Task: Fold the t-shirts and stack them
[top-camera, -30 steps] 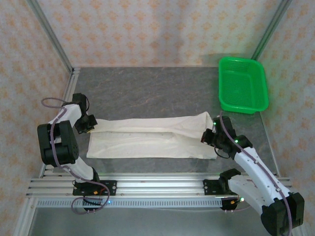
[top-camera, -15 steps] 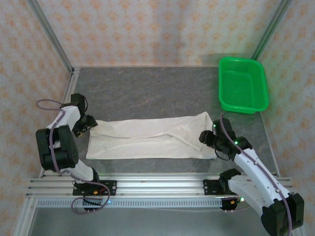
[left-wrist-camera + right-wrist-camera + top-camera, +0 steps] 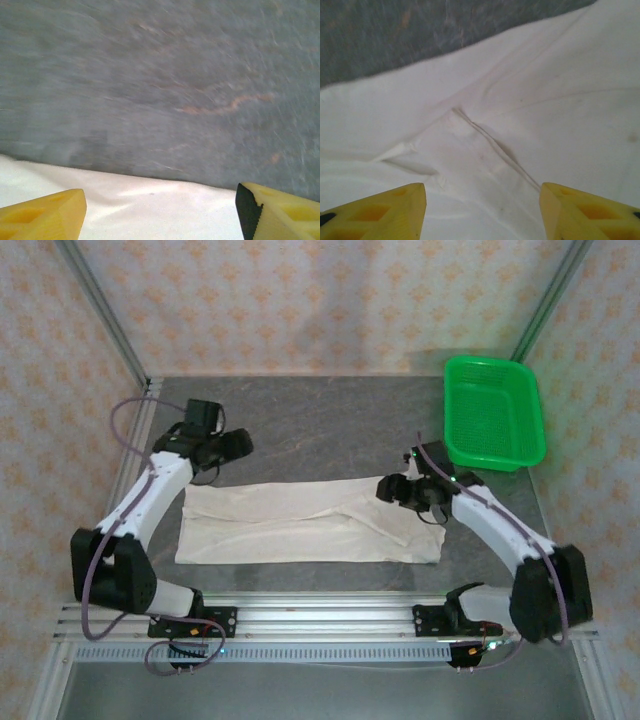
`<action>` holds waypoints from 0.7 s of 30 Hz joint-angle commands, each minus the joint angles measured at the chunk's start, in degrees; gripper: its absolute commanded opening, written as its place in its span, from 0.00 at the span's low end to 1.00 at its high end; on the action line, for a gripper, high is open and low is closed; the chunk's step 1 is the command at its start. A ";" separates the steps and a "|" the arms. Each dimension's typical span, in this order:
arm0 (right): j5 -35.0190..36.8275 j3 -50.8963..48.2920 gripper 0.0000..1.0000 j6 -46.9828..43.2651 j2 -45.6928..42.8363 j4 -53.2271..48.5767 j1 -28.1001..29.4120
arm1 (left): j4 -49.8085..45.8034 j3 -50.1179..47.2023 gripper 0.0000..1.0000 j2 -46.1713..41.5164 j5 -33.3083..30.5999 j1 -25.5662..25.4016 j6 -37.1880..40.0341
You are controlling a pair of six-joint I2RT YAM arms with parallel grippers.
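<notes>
T-shirt (image 3: 305, 525) seen flat on grey stone-look table (image 3: 320, 420), near-centre, folded into long band; long axis runs left-right. Off-white cotton, soft, matte; shallow creases and one diagonal fold ridge noted. Right gripper (image 3: 385, 490) held over band's right portion, jaws spread, nothing pinched, cloth straight below. Left gripper (image 3: 240, 445) poised just beyond far-left edge, jaws spread, empty, cloth lying nearward. Right arm judged nearer. Green mesh basket (image 3: 495, 420) parked far right.
</notes>
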 commanded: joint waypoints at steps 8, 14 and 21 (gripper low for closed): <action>-9.97 10.29 0.55 -12.41 16.24 3.00 2.13 | 6.40 -2.20 0.83 -0.73 0.74 -7.60 -0.20; -8.38 13.76 0.53 -16.91 22.31 0.31 3.64 | 2.06 -1.42 0.84 -4.16 -1.14 -7.61 0.42; -7.35 15.40 0.45 -18.60 24.90 -0.39 3.84 | -1.95 -1.22 0.84 -8.68 -3.14 -7.61 0.61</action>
